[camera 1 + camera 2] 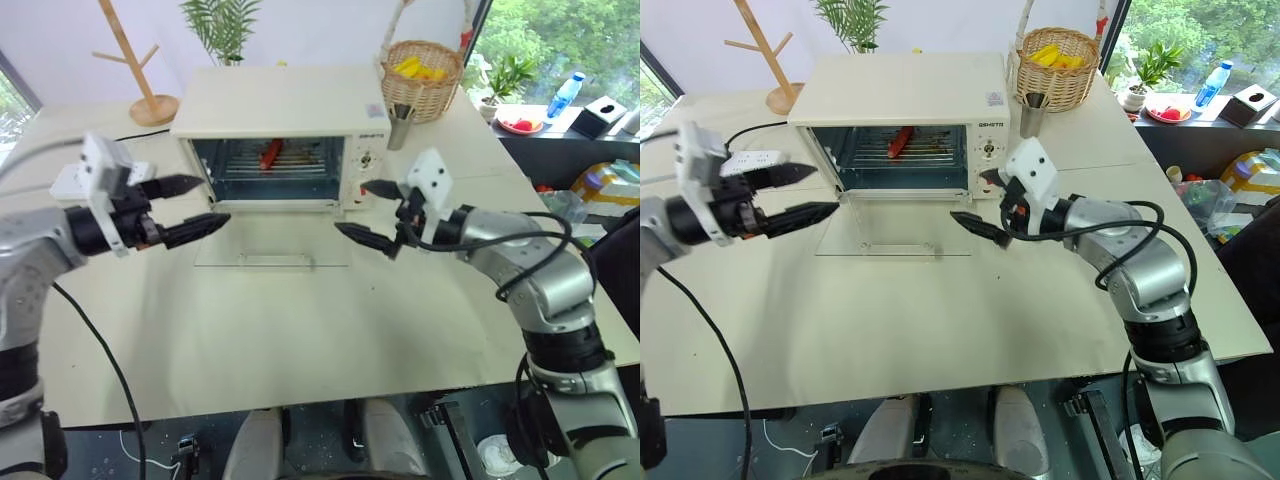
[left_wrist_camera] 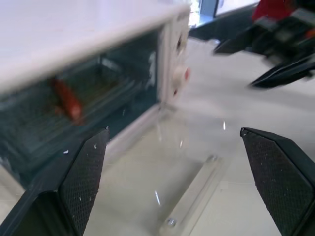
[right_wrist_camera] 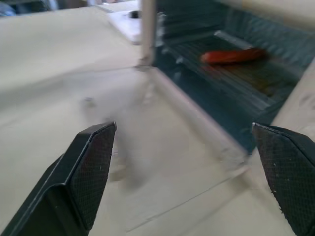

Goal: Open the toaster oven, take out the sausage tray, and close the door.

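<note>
Beige table, white wall, window with greenery, dark counter

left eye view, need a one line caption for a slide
Toaster oven with its glass door folded flat on the table, sausage inside, both open claws, left and right, flanking it.

Staged kitchen corner in lab/office rm, judged by props: cream toaster oven set on plain beige table w/ wicker basket at 1 o'clock, wooden mug tree at 11, potted plant at 12; big windows w/ greenery seen behind.
</note>
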